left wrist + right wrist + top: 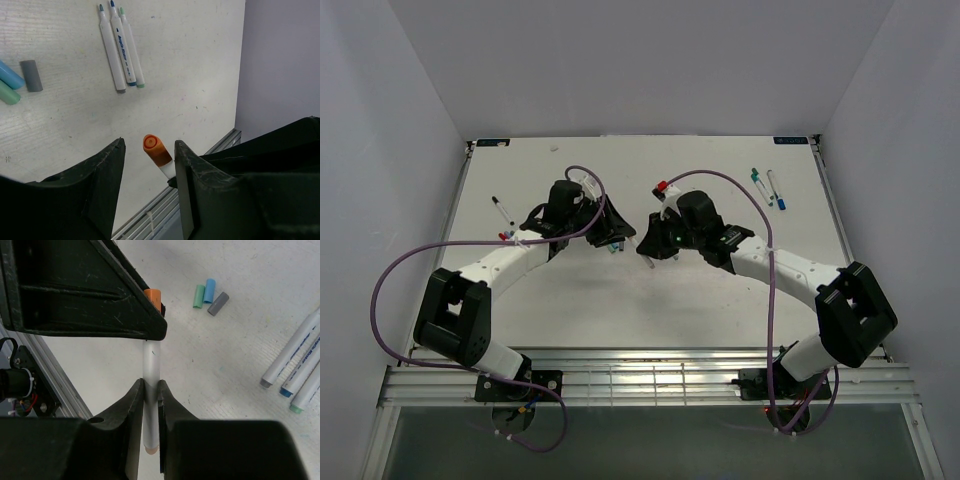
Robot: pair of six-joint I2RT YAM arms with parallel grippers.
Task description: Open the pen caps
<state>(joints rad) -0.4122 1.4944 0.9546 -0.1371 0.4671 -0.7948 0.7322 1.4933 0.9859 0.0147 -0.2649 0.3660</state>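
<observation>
My right gripper [151,382] is shut on the white barrel of a pen [151,360], holding it above the table. The pen's orange cap [156,150] points up between the fingers of my left gripper [148,142], which stands open around it with gaps on both sides. In the right wrist view the orange cap [152,294] is half hidden behind a left finger. In the top view the two grippers, left [617,238] and right [655,243], meet at the table's middle. Loose green [199,296], blue [209,291] and grey [218,303] caps lie on the table.
Three uncapped pens [120,50] lie side by side; they also show in the right wrist view [295,365] and are mostly hidden under the right gripper in the top view [767,187]. Another pen [501,209] lies at the left. A red fitting sits on the right gripper's mount. The metal rail [150,215] runs along the near edge.
</observation>
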